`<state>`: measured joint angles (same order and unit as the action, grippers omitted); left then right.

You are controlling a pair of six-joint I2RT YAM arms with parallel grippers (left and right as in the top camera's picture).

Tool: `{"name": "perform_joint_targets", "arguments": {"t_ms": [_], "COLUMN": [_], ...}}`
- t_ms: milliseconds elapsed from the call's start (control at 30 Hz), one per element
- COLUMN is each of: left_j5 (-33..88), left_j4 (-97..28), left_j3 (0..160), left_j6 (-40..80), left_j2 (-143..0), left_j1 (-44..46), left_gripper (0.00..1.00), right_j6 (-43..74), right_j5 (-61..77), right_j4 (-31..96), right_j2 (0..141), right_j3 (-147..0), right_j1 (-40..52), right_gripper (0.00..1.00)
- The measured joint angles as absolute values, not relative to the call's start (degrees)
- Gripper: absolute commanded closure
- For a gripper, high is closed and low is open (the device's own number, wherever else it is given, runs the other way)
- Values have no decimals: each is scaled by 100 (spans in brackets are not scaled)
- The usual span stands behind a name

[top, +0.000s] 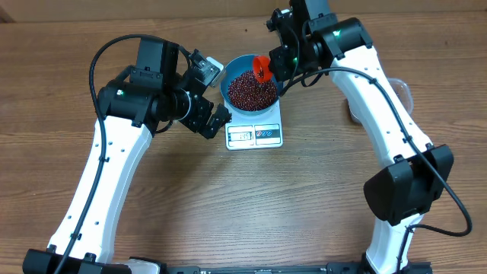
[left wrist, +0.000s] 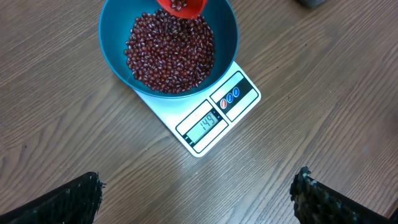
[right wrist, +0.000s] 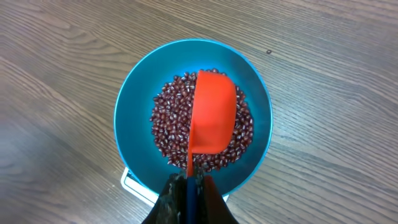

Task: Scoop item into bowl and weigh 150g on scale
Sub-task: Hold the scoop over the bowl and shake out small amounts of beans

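Blue bowl (right wrist: 132,93) heaped with red-brown beans (left wrist: 168,53), sitting on the white scale (left wrist: 214,118) toward the far edge of the tabletop (top: 304,198), right gripper (right wrist: 188,182) clenched on an orange scoop (right wrist: 211,112) over the beans, left gripper (top: 213,120) released, jaws wide, just beside the scale's left side

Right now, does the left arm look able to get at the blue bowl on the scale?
Probably yes: the left arm hangs beside the bowl, jaws wide open, nothing between them. Only the orange scoop sits over its far side.
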<state>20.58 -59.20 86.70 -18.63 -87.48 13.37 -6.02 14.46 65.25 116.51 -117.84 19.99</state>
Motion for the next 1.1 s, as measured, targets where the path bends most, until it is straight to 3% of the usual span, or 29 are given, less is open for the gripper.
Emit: {"name": "perform_joint_targets", "arguments": {"t_ms": [367,1100], "left_j5": [2058,2058], "left_j4": [-5920,-5920], "left_j3": [8670,8670], "left_j6": [-1863,-1863], "left_j2": [-8748,-8748], "left_j1": [1337,1337], "left_gripper": [0,0], "right_j6": [-602,-602], "right_j5": [2119,2248], "right_j4": [6619,6663], "right_j2": [11546,11386], "right_j3": [-11784,-11784], "right_j1": [1382,1378], "right_gripper": [96,96]}}
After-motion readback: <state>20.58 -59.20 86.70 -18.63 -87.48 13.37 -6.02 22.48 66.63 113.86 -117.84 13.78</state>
